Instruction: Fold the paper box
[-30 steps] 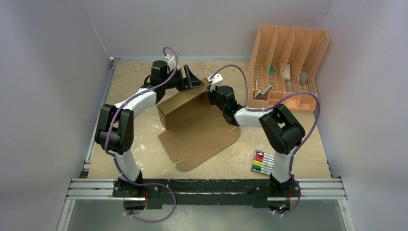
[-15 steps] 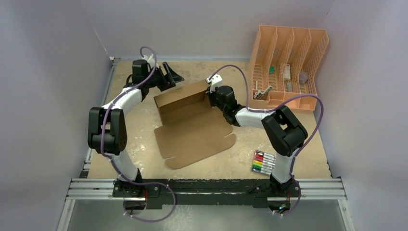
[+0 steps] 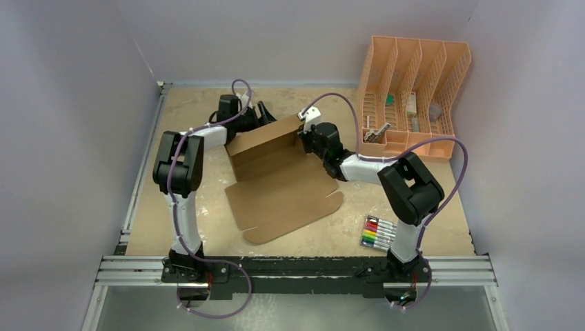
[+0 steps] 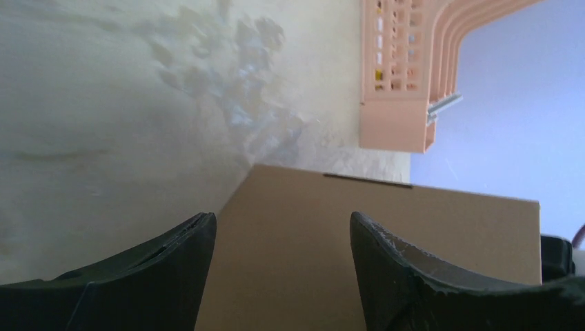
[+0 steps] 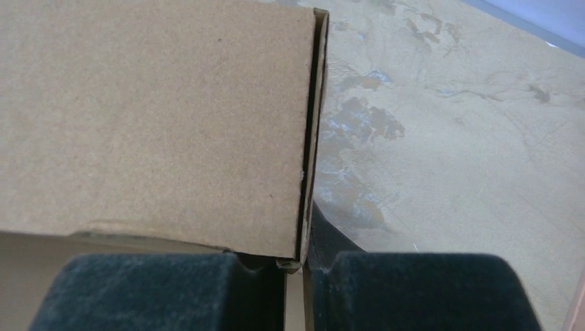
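**Paper box** (image 3: 283,183): brown corrugated cardboard, partly folded, in the middle of the table (image 3: 428,207) between the two arms. The far panel stands up as a wall and runs at a slant from left to right. The rest of the sheet lies flat towards the near edge and ends in a flap with rounded corners. In the left wrist view the outer face of the standing wall (image 4: 386,234) fills the lower centre.

**Right gripper** (image 3: 303,136): at the right end of the standing wall. In the right wrist view the two dark pads (image 5: 159,289) sit close together with the wall's edge (image 5: 307,138) pinched between them. The gripper is clamped on the paper box.

**Left gripper** (image 3: 265,114): behind the wall, at its far left side. The fingers (image 4: 159,276) are spread apart, with the cardboard showing in the gap beyond them. It holds nothing. Whether the fingertips touch the wall cannot be told.

**Organizer** (image 3: 441,147): peach plastic, slotted, in the far right corner of the table, well apart from the box. Small items lie in its compartments, too small to identify.

**Markers** (image 3: 377,232): a row of coloured pens lying flat near the right arm's base, apart from the box's near flap.
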